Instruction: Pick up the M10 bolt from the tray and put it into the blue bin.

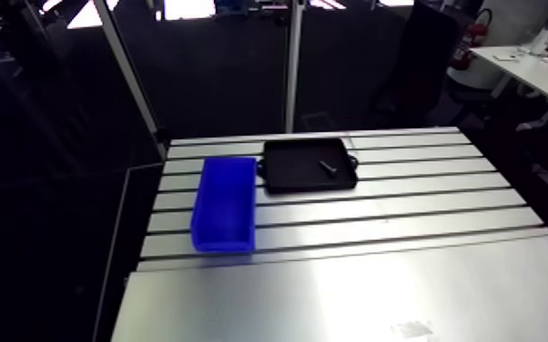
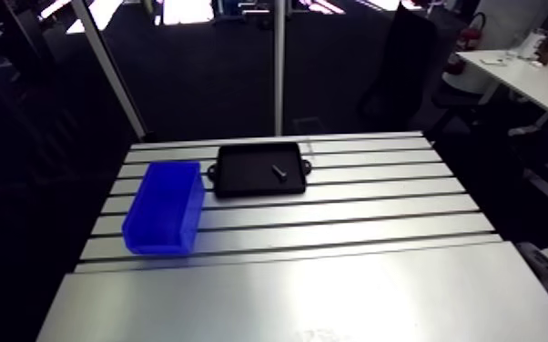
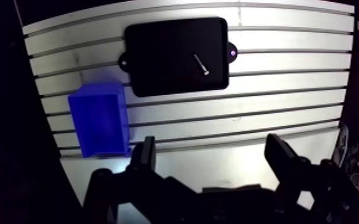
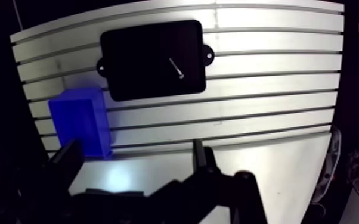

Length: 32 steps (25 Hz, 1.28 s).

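Note:
A black tray (image 1: 309,164) with two small handles lies on the slotted table toward its far side. One dark bolt (image 1: 327,166) rests in the tray's right half; in the wrist view the bolt (image 3: 201,64) shows as a thin pale pin. The blue bin (image 1: 226,202), empty, stands just left of the tray and nearer to me. My gripper (image 3: 212,156) hangs high above the table's near part, open, with nothing between its fingers. The tray is well ahead of it and the bin ahead to one side. In the arm view the gripper does not show.
The slotted table top (image 1: 405,211) gives way to a smooth metal sheet (image 1: 350,291) at the near end. Two frame posts (image 1: 294,64), one slanted and one upright, rise behind the table's far edge.

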{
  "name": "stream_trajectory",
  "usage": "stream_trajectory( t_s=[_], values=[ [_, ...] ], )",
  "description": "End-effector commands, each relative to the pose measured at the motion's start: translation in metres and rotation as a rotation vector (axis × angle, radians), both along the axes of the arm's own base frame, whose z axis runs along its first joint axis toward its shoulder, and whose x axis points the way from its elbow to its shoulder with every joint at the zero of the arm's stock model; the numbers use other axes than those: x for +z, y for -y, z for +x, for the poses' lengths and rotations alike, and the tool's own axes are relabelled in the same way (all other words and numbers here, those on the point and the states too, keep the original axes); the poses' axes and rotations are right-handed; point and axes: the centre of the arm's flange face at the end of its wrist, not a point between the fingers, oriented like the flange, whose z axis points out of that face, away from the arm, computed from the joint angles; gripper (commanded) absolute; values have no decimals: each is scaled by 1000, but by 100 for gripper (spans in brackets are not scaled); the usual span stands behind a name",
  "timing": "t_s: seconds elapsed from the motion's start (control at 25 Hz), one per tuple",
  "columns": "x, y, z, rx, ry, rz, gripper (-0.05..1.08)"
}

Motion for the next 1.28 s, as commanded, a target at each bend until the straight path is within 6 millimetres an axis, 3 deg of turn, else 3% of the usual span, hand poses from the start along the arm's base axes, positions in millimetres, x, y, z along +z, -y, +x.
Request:
stream_trajectory(
  t_s=[0.04, 0.88, 1.16, 1.28],
  values=[
    [-22, -3, -5, 3, 17, -9, 1],
    [-34, -5, -7, 1, 22, -10, 1],
    [-37, -1, -6, 119, 24, -19, 1],
    [-49, -4, -3, 177, 49, -27, 1]
  ],
)
